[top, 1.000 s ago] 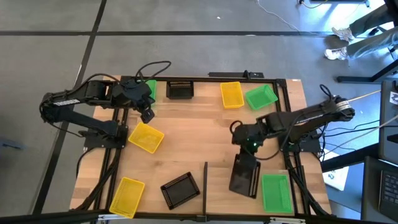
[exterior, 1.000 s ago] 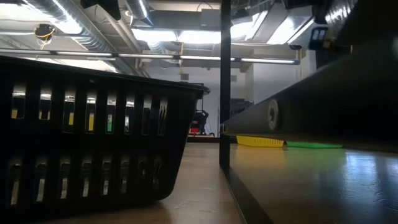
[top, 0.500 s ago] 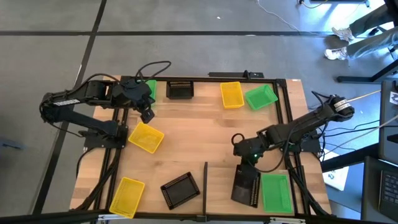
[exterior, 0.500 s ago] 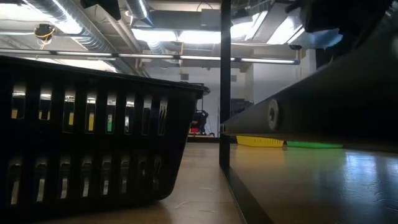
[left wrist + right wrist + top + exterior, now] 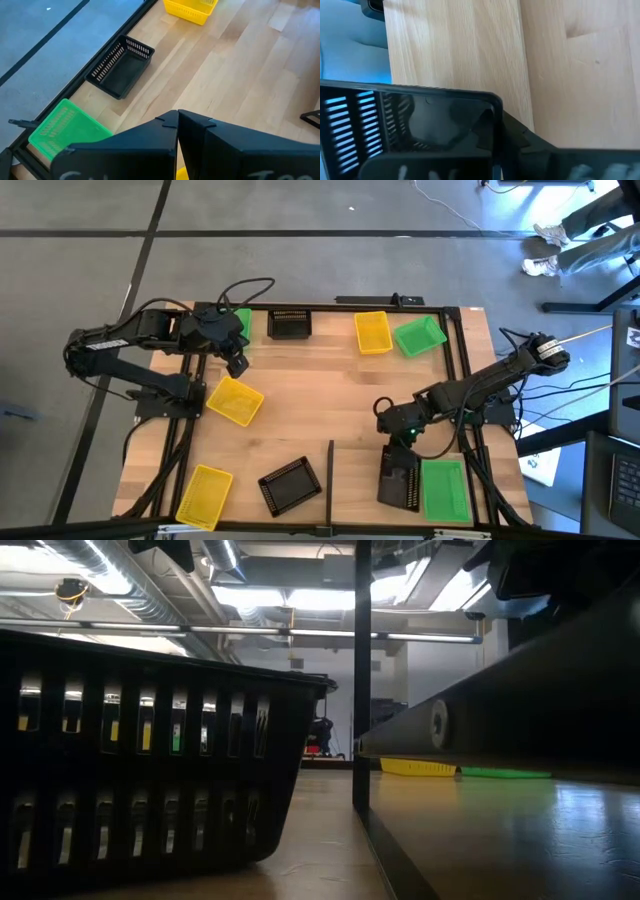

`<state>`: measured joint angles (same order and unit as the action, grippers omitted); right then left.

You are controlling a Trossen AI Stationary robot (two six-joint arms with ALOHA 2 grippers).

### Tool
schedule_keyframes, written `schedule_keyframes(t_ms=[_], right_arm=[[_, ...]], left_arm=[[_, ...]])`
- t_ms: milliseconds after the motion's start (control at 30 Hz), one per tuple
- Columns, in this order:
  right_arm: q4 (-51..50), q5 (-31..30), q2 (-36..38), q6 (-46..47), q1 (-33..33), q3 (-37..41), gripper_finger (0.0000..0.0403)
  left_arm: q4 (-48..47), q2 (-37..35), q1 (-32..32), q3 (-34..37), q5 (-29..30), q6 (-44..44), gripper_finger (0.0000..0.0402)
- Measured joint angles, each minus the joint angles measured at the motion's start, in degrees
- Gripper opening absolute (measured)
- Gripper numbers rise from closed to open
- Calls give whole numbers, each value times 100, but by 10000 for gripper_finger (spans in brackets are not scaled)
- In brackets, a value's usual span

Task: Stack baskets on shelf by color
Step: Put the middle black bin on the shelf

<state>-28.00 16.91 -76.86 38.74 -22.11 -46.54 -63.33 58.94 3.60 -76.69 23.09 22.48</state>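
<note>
Two tools are in play. The right tool (image 5: 397, 442) pinches the rim of a black basket (image 5: 398, 479), holding it on the shelf (image 5: 352, 470) just beside a green basket (image 5: 443, 489) already lying there. The left tool (image 5: 237, 364), pressed together and empty, waits at the counter's (image 5: 320, 395) far left, near another green basket (image 5: 243, 322). Judging by this, the task has barely begun: no stacks show, and seven baskets lie scattered off the shelf, three yellow, two black, two green.
</note>
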Motion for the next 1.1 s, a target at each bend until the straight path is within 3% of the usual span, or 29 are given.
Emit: schedule_keyframes(t_ms=[633, 933, 1100], right_arm=[[244, -15, 0, -26, 0, 0, 57], [349, 394, -2, -12, 0, 0, 57], [349, 388, -2, -24, 2, 0, 31]], left_arm=[[0, 0, 0, 0, -2, 4, 0], [0, 0, 0, 0, -2, 2, 0], [-1, 0, 0, 0, -2, -5, 0]])
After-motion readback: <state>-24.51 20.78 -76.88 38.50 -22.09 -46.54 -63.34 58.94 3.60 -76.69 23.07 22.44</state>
